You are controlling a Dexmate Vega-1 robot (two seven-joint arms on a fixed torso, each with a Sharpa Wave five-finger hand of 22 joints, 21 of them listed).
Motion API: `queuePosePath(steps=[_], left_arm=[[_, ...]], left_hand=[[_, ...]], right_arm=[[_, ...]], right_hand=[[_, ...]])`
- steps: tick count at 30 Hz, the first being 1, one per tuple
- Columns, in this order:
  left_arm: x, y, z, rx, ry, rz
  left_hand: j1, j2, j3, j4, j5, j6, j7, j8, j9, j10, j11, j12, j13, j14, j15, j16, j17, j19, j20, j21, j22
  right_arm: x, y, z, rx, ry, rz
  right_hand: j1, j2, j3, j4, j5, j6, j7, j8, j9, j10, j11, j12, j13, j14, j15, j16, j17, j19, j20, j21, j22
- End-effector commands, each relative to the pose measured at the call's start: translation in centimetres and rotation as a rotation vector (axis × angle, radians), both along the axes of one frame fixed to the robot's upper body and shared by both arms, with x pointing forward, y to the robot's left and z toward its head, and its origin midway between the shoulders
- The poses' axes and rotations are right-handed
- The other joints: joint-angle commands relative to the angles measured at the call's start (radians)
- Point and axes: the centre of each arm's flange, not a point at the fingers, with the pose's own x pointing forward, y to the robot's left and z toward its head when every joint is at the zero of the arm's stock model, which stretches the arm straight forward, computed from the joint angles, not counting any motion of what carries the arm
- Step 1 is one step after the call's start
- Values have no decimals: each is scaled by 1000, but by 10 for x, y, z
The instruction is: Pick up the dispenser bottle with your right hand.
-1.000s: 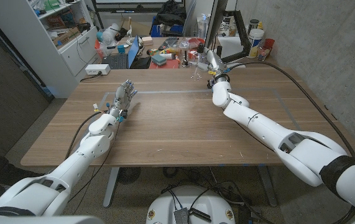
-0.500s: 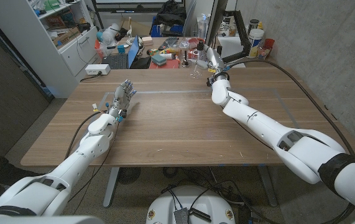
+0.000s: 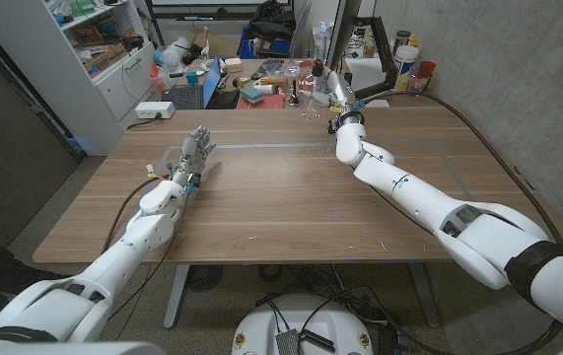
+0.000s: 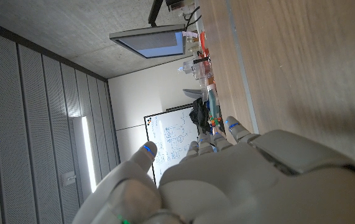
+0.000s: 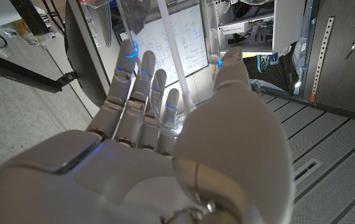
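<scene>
The clear plastic dispenser bottle point(image 3: 312, 94) with a thin tube inside is held up in the air by the right hand, over the far edge of the brown wooden table point(image 3: 291, 207), a little right of the middle. In the right wrist view the transparent bottle point(image 5: 171, 74) is directly in front of the palm, between the thumb and the other fingers. The right hand point(image 3: 336, 97) holds the bottle from its right side, with the white arm stretched far over the table. Its fingers point(image 5: 137, 81) are closed around the bottle. The left hand point(image 3: 194, 155) is on the left part of the table, well apart from the bottle. Its fingers point(image 3: 200, 141) are straight, slightly spread, and hold nothing. Behind the far edge there is a cluttered desk point(image 3: 251, 84) with small items.
</scene>
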Motion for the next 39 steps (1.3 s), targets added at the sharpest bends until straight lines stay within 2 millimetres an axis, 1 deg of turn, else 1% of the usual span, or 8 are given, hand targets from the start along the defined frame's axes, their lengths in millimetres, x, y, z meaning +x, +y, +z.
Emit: queuePosePath(steps=[1, 2, 7, 17, 39], left_arm=[[-2, -2, -1, -1, -1, 1], [-2, -3, -1, 0, -2, 1], [-2, -4, -1, -1, 0, 0], [-1, -7, -2, -4, 1, -4], [-3, -7, -2, -3, -3, -3]], left_hand=[[-5, 97, -1, 0, 6, -23, -7, 7, 2, -5, -7, 5, 5, -55, -1, 4, 2, -59, -52, -2, 3], [-5, 97, -1, 0, 6, -23, -7, 7, 2, -5, -5, 5, 5, -55, 0, 4, 2, -59, -51, -2, 3], [-5, 97, -1, 0, 6, -22, -5, 7, 2, -6, -4, 5, 5, -55, 1, 4, 2, -59, -52, -2, 3], [-4, 97, -2, 0, 6, -23, -6, 6, 2, -7, -4, 4, 5, -55, 0, 4, 2, -59, -51, -3, 3], [-4, 97, -2, -1, 6, -22, -6, 7, 2, -6, -3, 4, 5, -55, -1, 4, 2, -58, -51, -4, 3]], right_arm=[[-4, -4, 10, -17, -22, -15], [-4, -4, 10, -21, -24, -15], [-6, -7, 13, -26, -28, -21], [-8, -11, 16, -41, -27, -25], [-16, -14, 25, -51, -47, -33]], right_hand=[[163, 167, 7, 3, 2, 206, -127, 7, 1, 135, -127, 8, 3, 153, -247, -2, 4, 9, -167, 9, 0], [163, 166, 7, 3, 1, 205, -128, 7, 0, 132, -130, 8, 4, 153, -246, -2, 5, 8, -167, 10, 0], [163, 167, 7, 4, 1, 205, -129, 9, -1, 135, -126, 8, 3, 154, -246, -4, 7, 6, -167, 13, -2], [165, 168, 7, 5, 0, 206, -130, 12, -5, 134, -128, 8, 4, 156, -246, -6, 11, 3, -167, 20, -6], [168, 172, 9, 9, 0, 206, -130, 20, -13, 135, -127, 9, 3, 157, -246, -15, 18, -5, -166, 27, -21]])
